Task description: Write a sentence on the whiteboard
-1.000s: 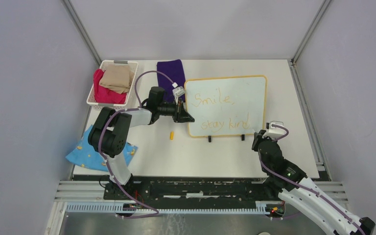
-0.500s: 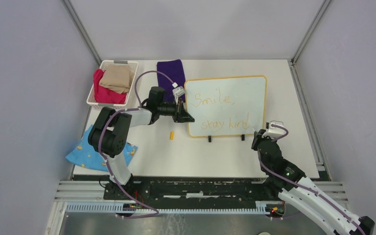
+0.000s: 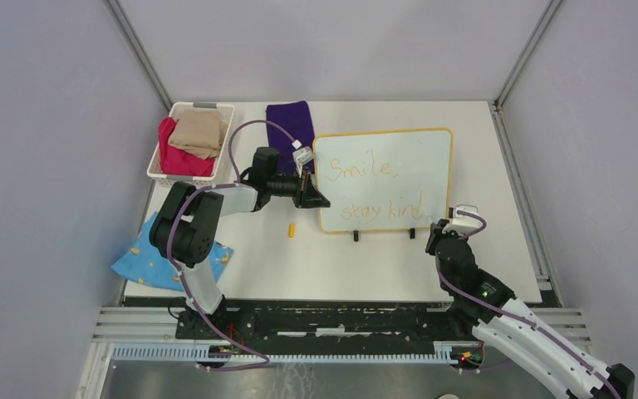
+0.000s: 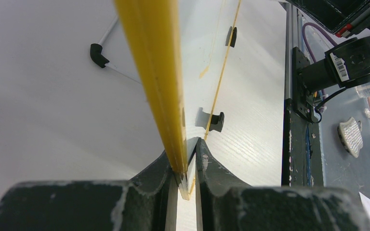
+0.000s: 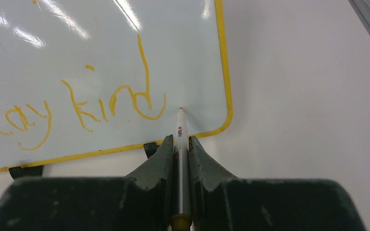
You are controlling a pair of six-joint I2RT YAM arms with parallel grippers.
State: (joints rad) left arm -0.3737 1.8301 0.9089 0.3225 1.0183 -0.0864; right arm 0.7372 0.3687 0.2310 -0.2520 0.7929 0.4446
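The whiteboard (image 3: 399, 158) with its yellow frame stands on the table on two black feet. It bears orange words in two lines, "Smile," (image 3: 364, 170) and "stay kind" (image 3: 382, 208). My left gripper (image 3: 316, 199) is shut on the board's left edge (image 4: 159, 72). My right gripper (image 3: 442, 233) is shut on a white marker (image 5: 180, 139). Its tip points at the board's lower right corner, just right of "kind" (image 5: 115, 98). I cannot tell whether the tip touches the board.
A small yellow marker cap (image 3: 292, 230) lies on the table left of the board. A white basket (image 3: 162, 170) with red and tan cloths stands at the back left. A purple cloth (image 3: 289, 120) lies by the board's back left corner, a blue cloth (image 3: 137, 258) at the left edge.
My right gripper has shifted slightly down and left at the board's lower right corner. The left arm and the board have not moved.
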